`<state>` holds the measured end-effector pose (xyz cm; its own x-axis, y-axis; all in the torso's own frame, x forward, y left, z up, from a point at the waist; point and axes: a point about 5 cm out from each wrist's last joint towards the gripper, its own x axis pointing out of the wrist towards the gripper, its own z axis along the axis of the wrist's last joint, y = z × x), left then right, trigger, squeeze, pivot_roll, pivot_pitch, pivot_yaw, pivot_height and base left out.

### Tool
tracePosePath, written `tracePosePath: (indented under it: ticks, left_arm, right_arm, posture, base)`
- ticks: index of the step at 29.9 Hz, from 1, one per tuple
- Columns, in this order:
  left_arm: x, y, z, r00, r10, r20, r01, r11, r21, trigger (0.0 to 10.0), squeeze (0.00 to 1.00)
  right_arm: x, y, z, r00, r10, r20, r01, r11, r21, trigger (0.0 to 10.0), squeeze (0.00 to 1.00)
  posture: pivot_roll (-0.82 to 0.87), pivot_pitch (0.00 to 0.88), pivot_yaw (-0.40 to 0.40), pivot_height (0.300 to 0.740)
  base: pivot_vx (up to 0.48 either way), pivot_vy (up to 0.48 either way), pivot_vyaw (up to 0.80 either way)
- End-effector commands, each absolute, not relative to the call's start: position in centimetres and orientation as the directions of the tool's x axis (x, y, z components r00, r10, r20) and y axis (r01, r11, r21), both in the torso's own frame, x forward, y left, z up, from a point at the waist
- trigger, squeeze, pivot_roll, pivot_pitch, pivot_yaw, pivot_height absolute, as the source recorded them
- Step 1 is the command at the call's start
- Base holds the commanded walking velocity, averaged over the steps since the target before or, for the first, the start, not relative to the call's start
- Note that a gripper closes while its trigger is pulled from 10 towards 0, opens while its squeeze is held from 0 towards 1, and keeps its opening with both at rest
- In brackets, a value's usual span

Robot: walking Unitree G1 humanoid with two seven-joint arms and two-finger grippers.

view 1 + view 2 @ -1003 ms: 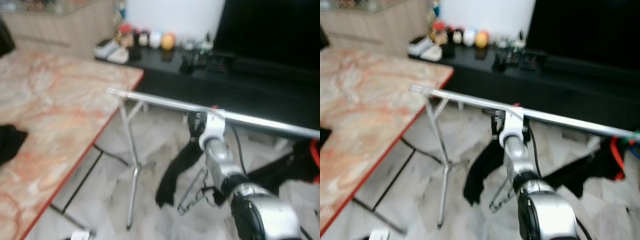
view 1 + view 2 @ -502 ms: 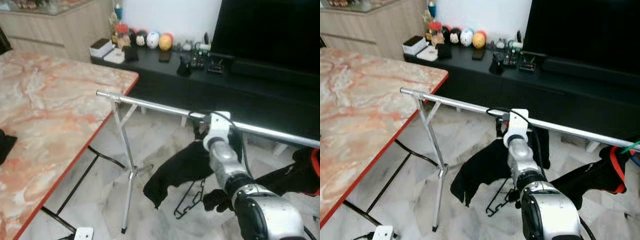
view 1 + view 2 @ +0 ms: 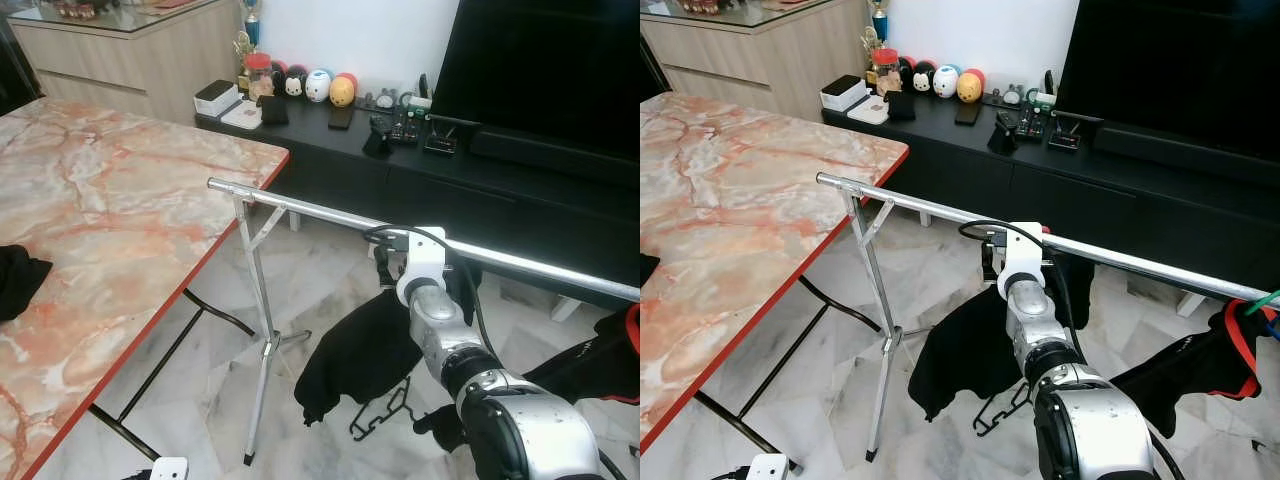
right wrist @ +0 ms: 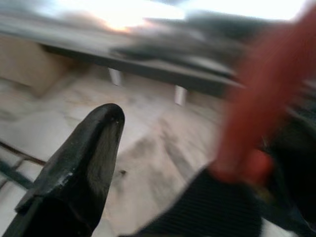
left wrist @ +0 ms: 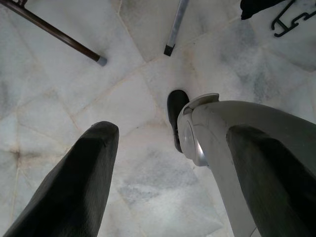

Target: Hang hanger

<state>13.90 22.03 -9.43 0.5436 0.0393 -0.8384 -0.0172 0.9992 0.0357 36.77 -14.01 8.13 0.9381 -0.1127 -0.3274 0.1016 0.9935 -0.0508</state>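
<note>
Our landmark is the chrome clothes rail (image 3: 330,213), which runs from its free end beside the corner of the pink marble table (image 3: 110,230) across and slightly down toward our right. Our right arm reaches up to the rail's middle, its white wrist touching or just under the bar; the right gripper (image 4: 74,182) lies beyond the wrist, and we cannot tell whether its fingers are apart or together, as the wrist view is blurred, with one black finger, a red shape and dark cloth.

The black wire hanger (image 3: 1002,408) hangs low beneath the rail, below a black garment (image 3: 350,355) draped just under the bar beside our arm; how it is attached we cannot tell. Another dark garment with red trim (image 3: 1215,360) hangs further along toward the rail's far end.

Open marble floor (image 3: 220,400) lies between the rail's single upright leg and the table's red edge. Behind the rail stands a long black TV cabinet (image 3: 420,170).

Our left gripper (image 5: 168,163) points at the floor, fingers apart.
</note>
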Motion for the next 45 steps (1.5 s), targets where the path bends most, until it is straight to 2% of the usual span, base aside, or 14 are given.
tracePosePath:
  ticks: [1, 6, 20, 32, 40, 45]
  left_arm:
    - [13.4, 22.1, -9.6, 0.522, 0.034, -0.852, 0.0, 0.999, 0.04, 10.0, 0.0]
    - [13.5, 22.1, -9.6, 0.523, 0.034, -0.852, 0.005, 0.999, 0.043, 10.0, 0.0]
    - [13.6, 22.0, -9.6, 0.527, 0.026, -0.85, 0.03, 0.998, 0.049, 10.0, 0.0]
    - [13.8, 21.9, -9.5, 0.528, 0.021, -0.849, 0.048, 0.997, 0.054, 10.0, 0.0]
    - [13.8, 21.9, -9.5, 0.525, 0.016, -0.851, 0.066, 0.996, 0.059, 10.0, 0.0]
    - [13.8, 21.8, -9.5, 0.527, 0.017, -0.85, 0.066, 0.996, 0.061, 10.0, 0.0]
  right_arm:
    - [36.7, -14.6, 7.9, 0.91, -0.175, -0.376, 0.166, 0.984, -0.058, 10.0, 0.0]
    - [36.8, -15.3, 8.4, 0.889, -0.267, -0.373, 0.27, 0.962, -0.045, 10.0, 0.0]
    - [37.3, -14.9, 10.0, 0.9, -0.285, -0.329, 0.299, 0.954, -0.009, 10.0, 0.0]
    - [34.8, -16.4, 9.5, 0.857, -0.359, -0.369, 0.369, 0.928, -0.046, 10.0, 0.0]
    - [33.6, -16.3, 8.3, 0.842, -0.321, -0.434, 0.331, 0.942, -0.055, 10.0, 0.0]
    - [33.7, -16.2, 7.6, 0.854, -0.245, -0.46, 0.257, 0.966, -0.038, 10.0, 0.0]
  posture:
    - [-0.02, 0.029, -0.007, 0.74]
    - [-0.02, 0.028, -0.007, 0.74]
    - [-0.02, 0.013, -0.01, 0.74]
    - [-0.03, 0.02, -0.009, 0.74]
    - [-0.03, 0.021, -0.011, 0.74]
    - [-0.03, 0.021, -0.013, 0.74]
  base:
    - [0.0, 0.0, 0.0]
    - [0.0, 0.0, 0.0]
    - [0.0, 0.0, 0.0]
    - [0.0, 0.0, 0.0]
    - [0.0, 0.0, 0.0]
    - [0.0, 0.0, 0.0]
